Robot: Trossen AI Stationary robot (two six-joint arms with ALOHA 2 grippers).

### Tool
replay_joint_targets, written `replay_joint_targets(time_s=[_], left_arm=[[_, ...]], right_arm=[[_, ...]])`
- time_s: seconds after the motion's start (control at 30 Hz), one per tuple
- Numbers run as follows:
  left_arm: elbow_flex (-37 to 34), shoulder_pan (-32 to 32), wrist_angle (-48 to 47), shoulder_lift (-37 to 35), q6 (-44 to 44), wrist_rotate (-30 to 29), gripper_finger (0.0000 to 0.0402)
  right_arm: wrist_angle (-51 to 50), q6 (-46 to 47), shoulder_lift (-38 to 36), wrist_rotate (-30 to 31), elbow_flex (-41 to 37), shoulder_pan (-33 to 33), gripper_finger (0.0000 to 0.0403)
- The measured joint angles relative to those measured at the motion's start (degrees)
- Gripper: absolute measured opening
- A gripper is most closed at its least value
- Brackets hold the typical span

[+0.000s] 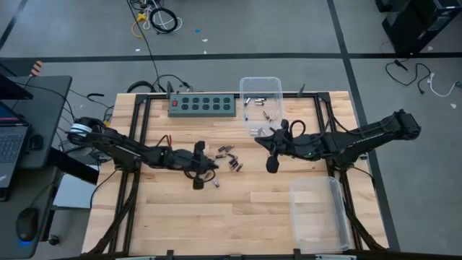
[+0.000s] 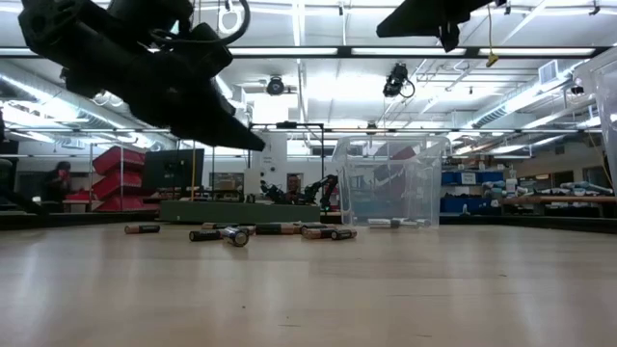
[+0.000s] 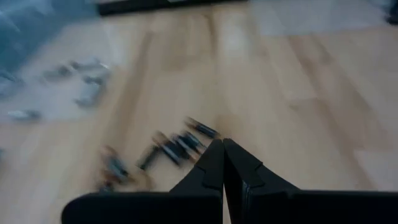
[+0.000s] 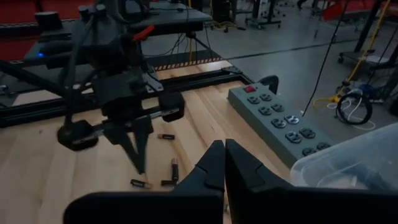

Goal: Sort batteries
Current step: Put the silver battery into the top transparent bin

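Item: batteries [image 1: 229,157], loose cluster at table centre, mixed headings, several lying roughly 12-to-6 in your high view; more cells already sit in the far clear bin [image 1: 261,105].

Left gripper [image 1: 199,179]: clenched on nothing, hovering; cluster lies at its 1 o'clock, one stray cell [image 1: 216,182] just beside it at 6.

Right gripper [image 1: 271,164]: clenched, empty; cluster at its 9 o'clock.

Your left arm looks nearer.
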Motion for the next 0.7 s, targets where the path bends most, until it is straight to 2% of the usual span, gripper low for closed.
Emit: replay_joint_targets(time_s=[0.13, 0.3, 0.33, 0.4, 0.47, 0.6, 0.7], left_arm=[[0.0, -2.3, -5.4, -1.0, -1.5, 3.1, 0.0001], [0.0, -5.2, -10.8, -1.0, 1.1, 19.6, 0.0001], [0.0, -5.6, -11.5, -0.9, 1.1, 21.4, 0.0001], [0.0, -6.6, -11.9, -0.9, 1.3, 20.6, 0.0001], [0.0, -7.7, -11.2, -0.9, 1.7, 16.8, 0.0001], [0.0, -9.4, -10.8, -0.9, 7.5, 14.9, 0.0012], [0.0, -9.7, -9.4, -0.7, 10.6, 9.0, 0.0029]], right_arm=[[0.7, 0.0, 0.0, 0.0, 0.0, 0.6, 0.0], [1.1, -0.4, 0.0, 0.0, 0.0, 1.6, 0.0], [1.2, -0.5, 0.0, 0.0, 0.0, 1.8, 0.0], [1.5, -0.9, 0.0, 0.0, 0.0, 2.4, 0.0], [3.1, -2.8, 0.0, 0.5, 0.0, 3.0, 0.0], [7.0, -7.4, 0.0, 0.8, 0.0, 3.3, 0.0], [7.9, -8.2, 0.0, 0.9, 0.0, 3.3, 0.0]])
